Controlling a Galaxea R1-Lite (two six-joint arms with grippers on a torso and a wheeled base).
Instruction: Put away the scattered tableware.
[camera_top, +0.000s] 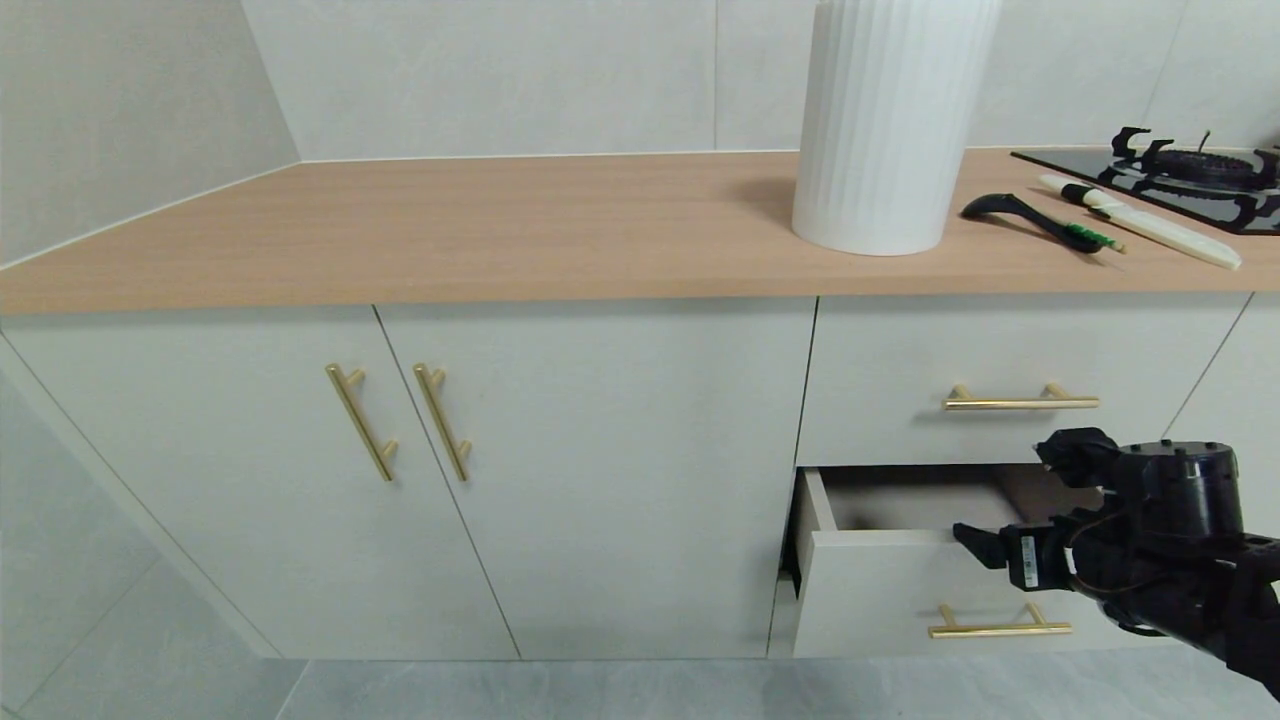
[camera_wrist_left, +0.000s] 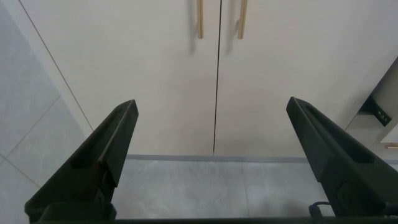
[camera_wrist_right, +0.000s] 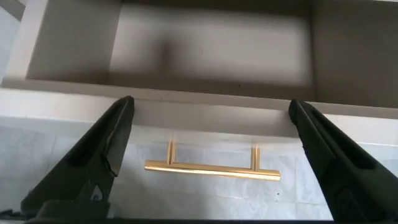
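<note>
**Lower drawer open, tableware still up on the surface**

Between the tableware and the rest of the wooden surface (camera_top: 480, 225) stood a tall white ribbed container (camera_top: 885, 130), upright; we could not see into it. Just beside its base lay a black ladle (camera_top: 1005, 208) with a green end to its handle. Near that lay a long cream-white utensil (camera_top: 1160, 228) with a black band. Both lay flat on the surface at the edge of the black cooktop (camera_top: 1195, 175).

Below them, the upper drawer (camera_top: 1010, 375) was closed behind its brass handle. The lower drawer (camera_top: 880, 590) was pulled out, and the part of its inside that we could see was pale floor and back wall. To the left, the two cabinet doors (camera_top: 420, 470) were shut, their brass handles side by side.

The right gripper (camera_top: 1005, 490) hung in front of the open drawer, above its brass handle (camera_wrist_right: 211, 169). Its fingers (camera_wrist_right: 112, 143) were spread wide and held nothing. The left gripper (camera_wrist_left: 211, 102) faced the seam between the shut doors, low near the floor. Its fingers (camera_wrist_left: 109, 149) were likewise wide apart with nothing between them.
</note>
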